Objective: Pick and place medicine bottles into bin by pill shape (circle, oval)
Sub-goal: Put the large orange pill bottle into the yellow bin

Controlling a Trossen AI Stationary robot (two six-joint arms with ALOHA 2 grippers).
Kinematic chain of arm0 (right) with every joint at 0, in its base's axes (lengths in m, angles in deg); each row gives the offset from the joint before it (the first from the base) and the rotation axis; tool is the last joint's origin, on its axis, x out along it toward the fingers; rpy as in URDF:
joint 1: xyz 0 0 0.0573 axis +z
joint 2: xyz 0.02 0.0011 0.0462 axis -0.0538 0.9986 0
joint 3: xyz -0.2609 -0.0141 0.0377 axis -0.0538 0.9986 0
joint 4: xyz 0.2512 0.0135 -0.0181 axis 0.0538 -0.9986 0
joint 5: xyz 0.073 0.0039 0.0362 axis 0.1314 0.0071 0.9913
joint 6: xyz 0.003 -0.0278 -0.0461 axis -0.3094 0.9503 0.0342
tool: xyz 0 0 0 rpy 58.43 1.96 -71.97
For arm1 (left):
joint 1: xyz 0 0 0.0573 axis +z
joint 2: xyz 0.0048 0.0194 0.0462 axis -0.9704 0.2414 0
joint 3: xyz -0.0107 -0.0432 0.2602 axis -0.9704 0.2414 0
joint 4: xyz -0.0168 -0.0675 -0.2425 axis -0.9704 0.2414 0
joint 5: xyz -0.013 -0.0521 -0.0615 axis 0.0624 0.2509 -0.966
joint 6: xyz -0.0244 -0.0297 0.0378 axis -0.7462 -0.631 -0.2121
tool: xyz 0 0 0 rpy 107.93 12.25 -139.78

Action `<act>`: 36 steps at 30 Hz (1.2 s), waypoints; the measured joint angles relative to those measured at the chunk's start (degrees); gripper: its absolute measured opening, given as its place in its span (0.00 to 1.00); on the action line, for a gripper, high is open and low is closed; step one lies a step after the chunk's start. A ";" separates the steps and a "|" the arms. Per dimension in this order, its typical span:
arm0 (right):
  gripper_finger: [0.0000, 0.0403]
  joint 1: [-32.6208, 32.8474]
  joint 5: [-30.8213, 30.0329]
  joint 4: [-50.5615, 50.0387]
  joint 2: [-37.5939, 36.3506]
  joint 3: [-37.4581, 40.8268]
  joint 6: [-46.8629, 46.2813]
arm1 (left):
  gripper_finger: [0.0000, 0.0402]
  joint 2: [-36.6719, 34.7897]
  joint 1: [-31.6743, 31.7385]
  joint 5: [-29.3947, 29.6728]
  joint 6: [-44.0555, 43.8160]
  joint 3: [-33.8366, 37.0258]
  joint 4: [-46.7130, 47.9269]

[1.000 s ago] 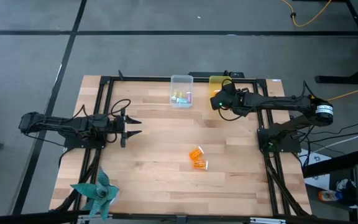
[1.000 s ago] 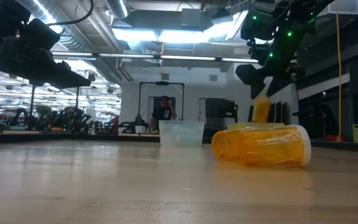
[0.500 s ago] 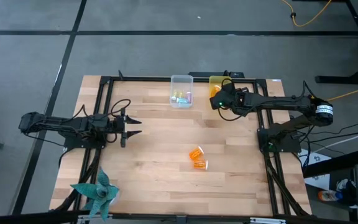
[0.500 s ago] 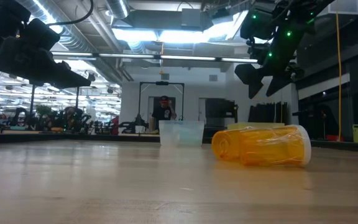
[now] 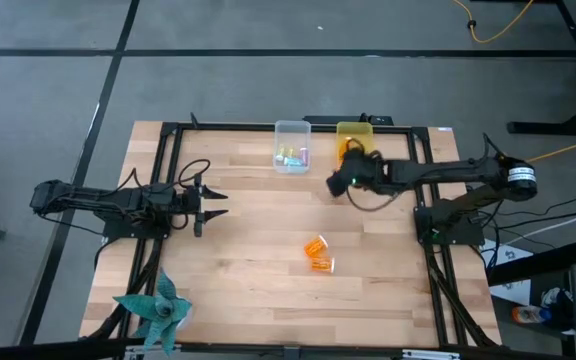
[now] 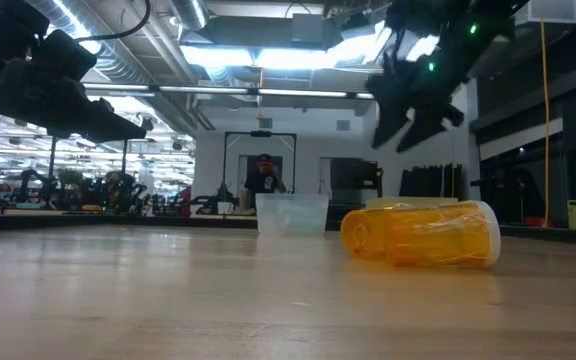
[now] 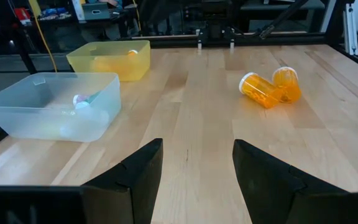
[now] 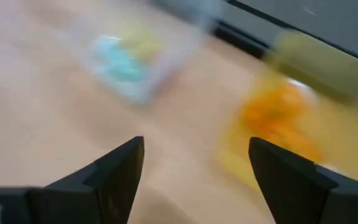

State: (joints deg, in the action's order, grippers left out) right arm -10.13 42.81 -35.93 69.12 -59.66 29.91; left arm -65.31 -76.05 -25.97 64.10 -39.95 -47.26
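Pinwheel: a teal paper pinwheel (image 5: 153,308) lies at the table's near left corner, well behind and to one side of the left gripper, no part of the sorting
Left gripper: the left gripper (image 5: 211,205) hangs over the left half of the table (image 5: 248,260), fingers (image 7: 135,180) about half open with nothing between them; this arm waits
Clear bin: the clear bin (image 5: 291,145) sits at the far edge, ahead of the left gripper and just beside the right gripper's open side; small pastel vials (image 5: 290,156) lie inside it
Amber bottles: two amber bottles (image 5: 317,253) with white caps lie on their sides, touching, near the table's middle; they are well apart from both grippers, nearer the viewer than the right one
Right gripper: the right gripper (image 5: 336,183) hovers above the wood just in front of the bins, fingers (image 8: 114,171) apart and empty
Yellow bin: the yellow bin (image 5: 353,133) stands just beyond the right gripper, beside the clear one, with orange contents showing in the right wrist view
Step in hand: by my reading, the right arm is between bottles, free to fetch one
Next move: it likely calls for reaching toward the amber pair, lowering over a single bottle and closing across its body without nudging its neighbour
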 joint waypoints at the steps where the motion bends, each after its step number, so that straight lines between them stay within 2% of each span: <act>1: 0.72 1.77 0.95 2.03 0.00 0.00 2.10 | 0.47 0.00 0.00 0.00 0.00 0.00 0.00; 3: 0.72 5.03 4.23 5.09 0.00 0.00 6.39 | 0.47 0.00 -0.01 0.00 -0.02 0.00 0.00; 6: 0.72 8.66 12.95 6.27 0.00 0.00 10.54 | 0.47 0.00 -0.02 0.00 -0.02 0.00 0.00; 8: 0.72 10.75 18.90 6.27 0.00 0.00 10.61 | 0.47 0.00 0.00 0.00 -0.04 0.00 0.00; 10: 0.72 12.92 22.40 6.40 0.00 0.00 9.21 | 0.47 -0.01 -0.02 0.00 -0.20 0.00 0.00; 13: 0.72 16.13 22.61 6.64 0.00 0.00 6.92 | 0.47 0.00 -0.02 0.00 -0.35 0.00 -0.02; 19: 0.72 21.67 18.52 6.70 0.00 0.00 4.17 | 0.47 -0.01 -0.02 0.00 -0.57 0.00 -0.01; 24: 0.72 24.86 17.60 8.30 0.00 0.00 3.20 | 0.47 -0.01 -0.01 0.00 -0.57 0.00 -0.02; 32: 0.72 27.23 14.06 10.74 3.06 0.00 3.31 | 0.47 -0.02 -0.02 -0.02 -0.55 0.00 -0.01; 36: 0.72 27.15 14.68 12.35 6.15 0.00 4.17 | 0.47 -0.02 -0.01 -0.01 -0.55 0.00 -0.01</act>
State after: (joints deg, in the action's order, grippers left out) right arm 17.01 57.49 -23.58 75.27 -59.66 34.08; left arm -65.33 -76.05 -25.98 63.56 -39.95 -47.27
